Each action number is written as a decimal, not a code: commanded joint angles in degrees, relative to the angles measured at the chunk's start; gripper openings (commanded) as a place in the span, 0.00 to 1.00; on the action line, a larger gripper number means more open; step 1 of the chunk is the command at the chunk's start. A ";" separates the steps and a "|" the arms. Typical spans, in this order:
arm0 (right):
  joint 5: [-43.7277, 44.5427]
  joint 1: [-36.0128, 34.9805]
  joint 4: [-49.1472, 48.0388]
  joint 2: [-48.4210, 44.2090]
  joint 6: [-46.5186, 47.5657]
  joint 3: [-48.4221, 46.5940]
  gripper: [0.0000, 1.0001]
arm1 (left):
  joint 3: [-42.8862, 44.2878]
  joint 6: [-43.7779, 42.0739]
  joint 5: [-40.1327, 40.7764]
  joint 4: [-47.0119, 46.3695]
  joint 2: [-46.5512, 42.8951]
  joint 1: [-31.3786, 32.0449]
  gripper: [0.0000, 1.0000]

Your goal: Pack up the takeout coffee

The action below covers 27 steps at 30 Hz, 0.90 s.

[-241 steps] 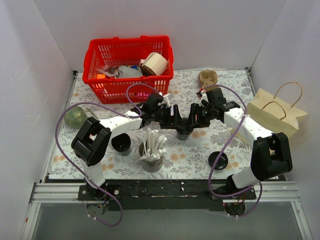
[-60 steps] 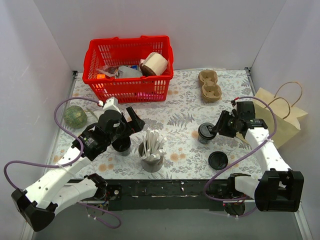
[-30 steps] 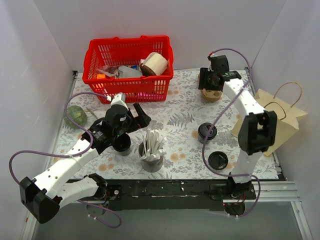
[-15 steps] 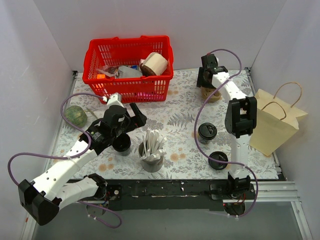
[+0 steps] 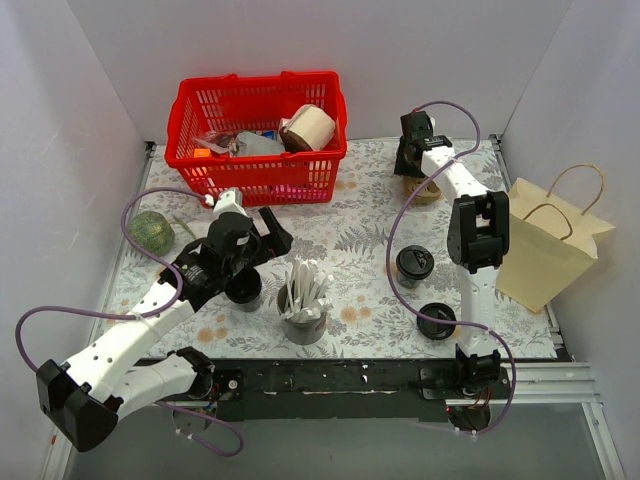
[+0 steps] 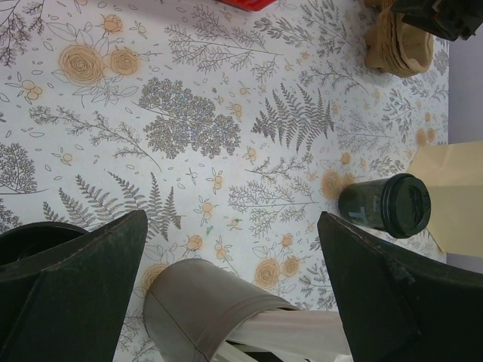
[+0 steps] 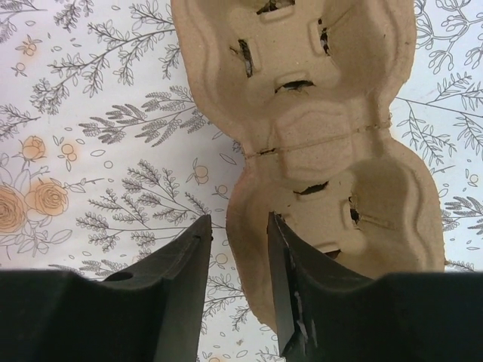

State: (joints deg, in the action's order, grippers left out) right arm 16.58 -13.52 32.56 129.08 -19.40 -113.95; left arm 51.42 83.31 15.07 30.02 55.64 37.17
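Right hand at the carrier; coffee alone on the counter

Your right hand (image 7: 238, 226) is half-closed astride a side rim of the cardboard cup carrier (image 7: 324, 151), one finger inside and one outside, with a gap still showing. Your left hand (image 6: 230, 226) is spread wide and empty above the utensil cup (image 6: 204, 302). The takeout coffee (image 5: 414, 264) stands upright, lid on, on the counter (image 5: 360, 210), near the paper bag (image 5: 545, 250).
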 commanded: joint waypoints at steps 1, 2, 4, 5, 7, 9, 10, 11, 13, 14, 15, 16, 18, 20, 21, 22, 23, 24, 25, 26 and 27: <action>-0.14 0.33 -3.47 -0.14 -0.73 -0.22 0.41 | -0.62 -0.87 1.45 0.48 -1.85 -0.43 0.98; -0.06 0.33 -3.46 -0.14 -0.73 -0.22 0.40 | -0.70 -0.78 1.37 0.30 -1.93 -0.43 0.98; 0.12 0.34 -3.55 -0.23 -0.73 -0.13 0.36 | -0.88 -0.87 1.10 -0.05 -2.02 -0.43 0.98; 0.03 0.33 -3.55 -0.32 -0.64 -0.13 0.35 | -0.88 -0.87 1.19 0.12 -1.94 -0.43 0.98; -0.05 0.42 -3.46 -0.14 -0.73 -0.13 0.34 | -0.62 -1.04 1.89 0.39 -1.76 -0.43 0.98; -0.14 0.60 -2.68 0.65 -0.91 -0.65 0.34 | -0.18 -1.04 2.68 1.44 -1.85 -0.52 0.98; -0.23 0.60 -2.41 0.82 -0.90 -1.01 0.34 | -0.18 -1.13 2.68 1.44 -2.02 -0.43 0.98; -0.23 0.69 -2.24 1.00 -0.73 -1.18 0.34 | -0.27 -1.04 2.60 1.36 -2.11 -0.52 0.98; 0.03 0.69 -1.88 1.27 -0.64 -1.45 0.34 | -0.44 -1.04 2.33 1.18 -2.37 -0.43 0.98; 0.03 0.69 -1.80 1.27 -0.64 -1.45 0.34 | -0.44 -0.96 2.42 1.09 -2.38 -0.52 0.98; 0.29 0.69 -1.71 1.18 -0.64 -1.36 0.34 | -0.53 -0.95 2.25 1.18 -2.46 -0.34 0.98; 0.38 0.69 -1.71 1.18 -0.64 -1.36 0.34 | -0.36 -0.95 2.16 1.09 -2.29 -0.43 0.98; 0.39 0.77 -1.71 1.00 -0.47 -1.27 0.33 | -0.18 -1.04 2.16 1.36 -2.11 -0.43 0.98; 0.30 0.77 -1.97 0.91 -0.47 -1.01 0.30 | -0.18 -1.13 2.07 1.18 -2.29 -0.52 0.98; 0.21 0.77 -2.14 0.65 -0.47 -0.84 0.28 | -0.18 -1.22 1.98 1.09 -2.20 -0.43 0.98; -0.14 0.86 -2.58 0.39 -0.20 -0.40 0.27 | -0.18 -1.30 1.98 1.27 -2.20 -0.52 0.98; -0.40 0.78 -3.19 0.13 -0.20 0.21 0.26 | -0.18 -1.31 1.98 1.27 -2.03 -0.43 0.98; -0.58 0.77 -3.46 -0.49 -0.11 0.48 0.26 | -0.09 -1.39 1.89 1.36 -1.85 -0.43 0.98; -0.93 0.77 -3.81 -0.75 0.06 0.66 0.25 | 0.00 -1.39 1.81 1.44 -1.67 -0.43 0.98; -0.93 0.77 -3.82 -1.19 0.15 0.66 0.22 | 0.00 -1.48 1.63 1.36 -1.59 -0.43 0.98; -1.02 0.77 -4.08 -1.46 0.15 0.75 0.19 | -0.09 -1.48 1.28 1.27 -1.32 -0.52 0.98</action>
State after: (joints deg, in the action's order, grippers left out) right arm 16.01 -13.08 30.76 130.23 -19.27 -113.73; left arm 51.03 82.81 15.90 30.44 54.85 37.08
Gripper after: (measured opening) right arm 0.248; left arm 0.981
